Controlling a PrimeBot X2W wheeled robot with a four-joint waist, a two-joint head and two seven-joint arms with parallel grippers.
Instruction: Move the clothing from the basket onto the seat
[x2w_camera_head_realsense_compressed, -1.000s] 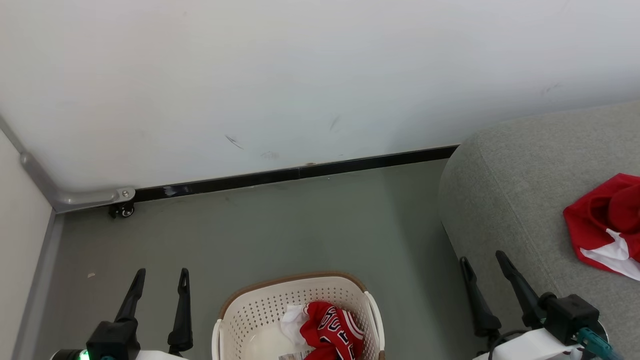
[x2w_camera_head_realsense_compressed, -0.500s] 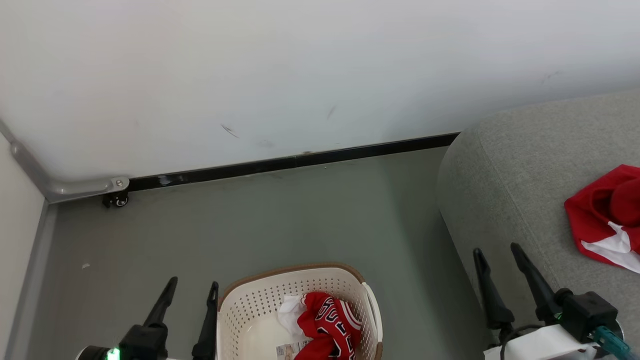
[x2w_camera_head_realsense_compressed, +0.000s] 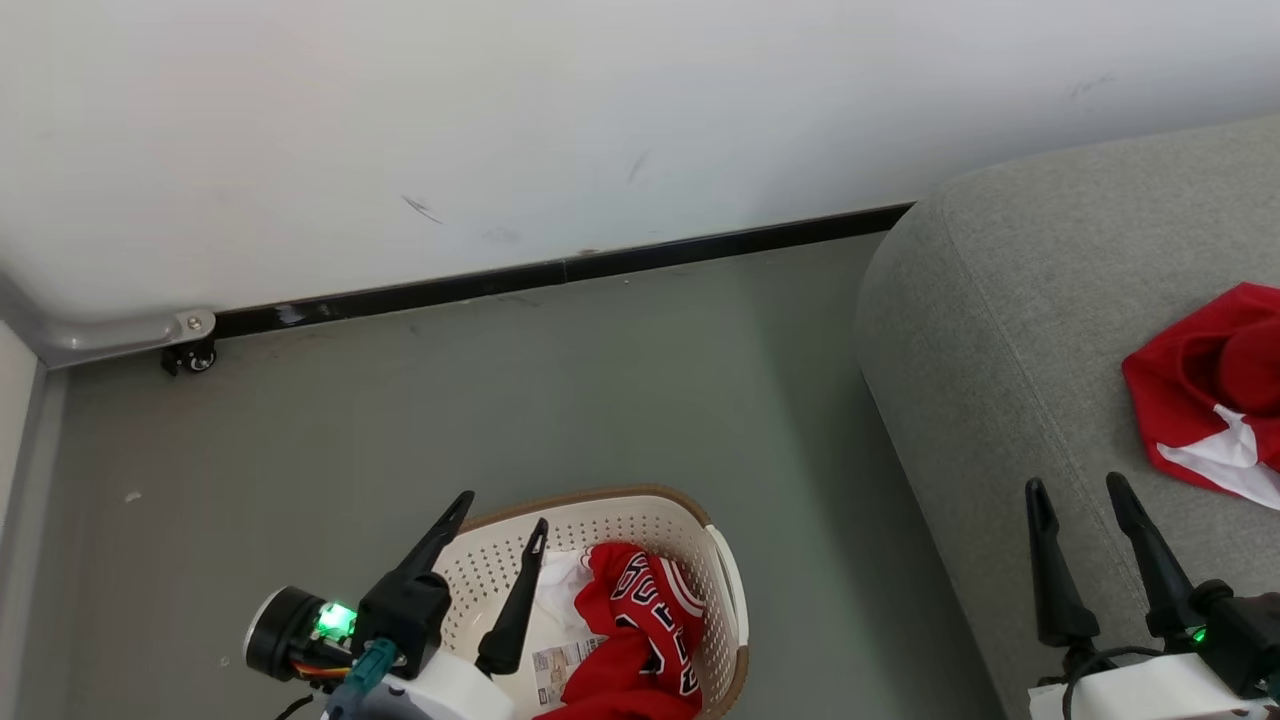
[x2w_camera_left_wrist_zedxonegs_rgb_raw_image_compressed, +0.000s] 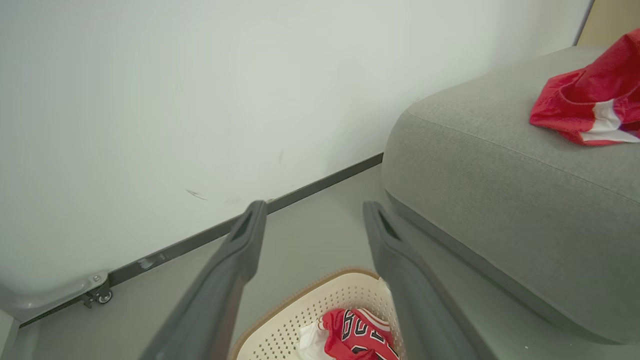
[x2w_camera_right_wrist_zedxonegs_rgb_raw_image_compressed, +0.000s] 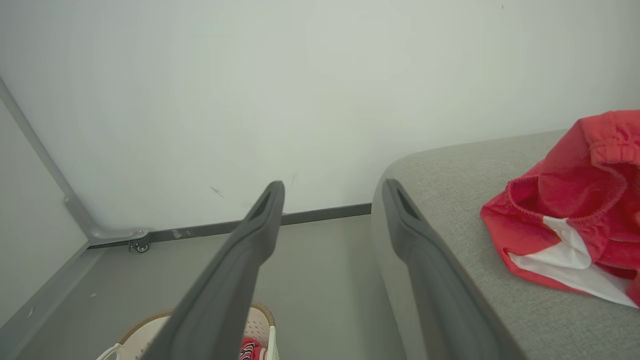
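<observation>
The left gripper (x2w_camera_head_realsense_compressed: 505, 507) is hovering above the cream-white perforated plastic basket (x2w_camera_head_realsense_compressed: 600, 497) holding the red lettered jersey (x2w_camera_head_realsense_compressed: 640, 640), its jaws gaping wide and empty, like those of the right gripper (x2w_camera_head_realsense_compressed: 1073, 482) by the grey woven seat (x2w_camera_head_realsense_compressed: 1000, 330), where red white-striped shorts (x2w_camera_head_realsense_compressed: 1200, 380) are lying. A finger (x2w_camera_head_realsense_compressed: 520, 590) coming down off-centre could be catching the rim and dragging the basket across the grey-green floor (x2w_camera_head_realsense_compressed: 500, 380) by the white wall (x2w_camera_head_realsense_compressed: 600, 120).

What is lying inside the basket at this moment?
The basket holds a crumpled red jersey beside some white fabric, with a label sticker on its bottom. Whatever lies under the jersey is covered.
</observation>
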